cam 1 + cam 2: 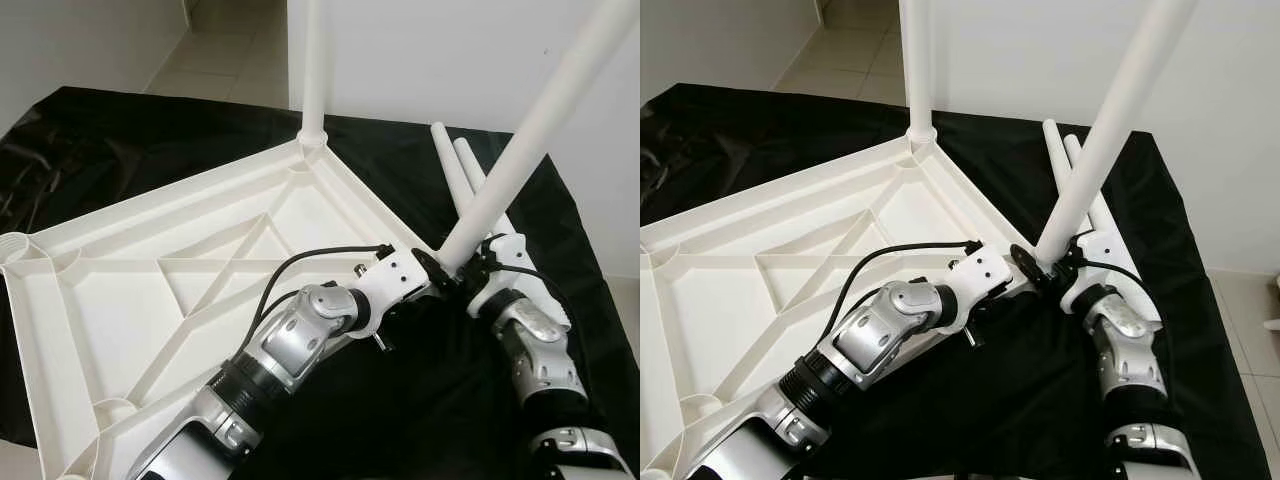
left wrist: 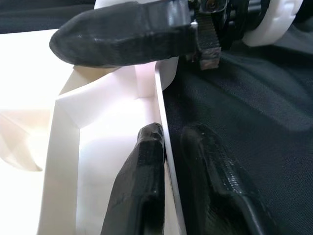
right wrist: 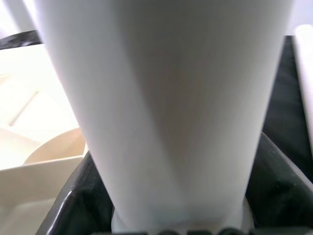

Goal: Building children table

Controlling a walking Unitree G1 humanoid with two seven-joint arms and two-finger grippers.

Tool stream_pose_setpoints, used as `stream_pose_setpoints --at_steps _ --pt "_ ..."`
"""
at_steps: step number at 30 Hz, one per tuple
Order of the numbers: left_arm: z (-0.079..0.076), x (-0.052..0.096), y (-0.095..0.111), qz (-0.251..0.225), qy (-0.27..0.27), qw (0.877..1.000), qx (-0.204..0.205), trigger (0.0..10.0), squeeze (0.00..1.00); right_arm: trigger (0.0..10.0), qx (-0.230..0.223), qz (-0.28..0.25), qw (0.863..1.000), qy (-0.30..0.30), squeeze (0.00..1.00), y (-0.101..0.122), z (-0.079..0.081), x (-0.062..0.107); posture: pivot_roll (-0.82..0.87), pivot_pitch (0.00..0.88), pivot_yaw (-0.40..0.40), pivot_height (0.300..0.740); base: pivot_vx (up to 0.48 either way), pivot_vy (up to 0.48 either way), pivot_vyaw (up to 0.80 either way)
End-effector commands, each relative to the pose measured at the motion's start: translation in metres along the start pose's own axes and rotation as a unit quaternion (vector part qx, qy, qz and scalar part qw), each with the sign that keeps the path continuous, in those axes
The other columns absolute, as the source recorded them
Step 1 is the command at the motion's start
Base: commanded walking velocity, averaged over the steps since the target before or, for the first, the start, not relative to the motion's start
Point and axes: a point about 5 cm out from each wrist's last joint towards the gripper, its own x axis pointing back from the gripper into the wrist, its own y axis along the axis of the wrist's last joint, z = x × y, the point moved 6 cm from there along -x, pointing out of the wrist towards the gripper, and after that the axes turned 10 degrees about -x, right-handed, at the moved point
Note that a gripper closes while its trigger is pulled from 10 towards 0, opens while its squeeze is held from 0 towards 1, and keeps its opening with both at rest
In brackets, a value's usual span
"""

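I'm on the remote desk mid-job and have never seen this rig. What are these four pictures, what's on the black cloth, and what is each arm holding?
The top two pictures come from the head camera of a humanoid robot, looking down at its two silver arms. The other two come from cameras on its wrists.

On the black cloth lies a white plastic tabletop, upside down, ribs showing. One leg already stands upright in the far corner socket. Two spare legs lie on the cloth behind.

The right end effector is shut around the base of a tilted leg at the near corner; its wrist view shows the white tube between the black fingers. The left end effector pinches the tabletop's edge wall beside that corner, apparently to steady it.
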Motion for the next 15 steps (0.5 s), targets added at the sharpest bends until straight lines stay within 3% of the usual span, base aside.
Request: stream_pose_setpoints --at_steps 1,8,15 --pt "-0.032 -0.007 -0.023 0.036 -0.071 0.996 0.029 10.0 0.0 10.0 0.002 -0.008 1.0 -0.027 0.0 0.004 0.0 -0.006 -0.04 0.088 -0.002 0.74 0.0 0.0 0.0" --pt "-0.032 -0.008 -0.023 0.036 -0.072 0.996 0.029 10.0 0.0 10.0 0.002 -0.012 0.997 -0.077 0.0 0.002 0.012 -0.014 -0.04 0.086 -0.006 0.74 0.0 0.0 0.0" --pt "-0.033 -0.008 -0.023 0.036 -0.072 0.996 0.029 10.0 0.0 10.0 -0.008 -0.017 0.989 -0.147 0.0 0.002 0.005 -0.013 -0.05 0.083 -0.007 0.74 0.0 0.0 0.0"
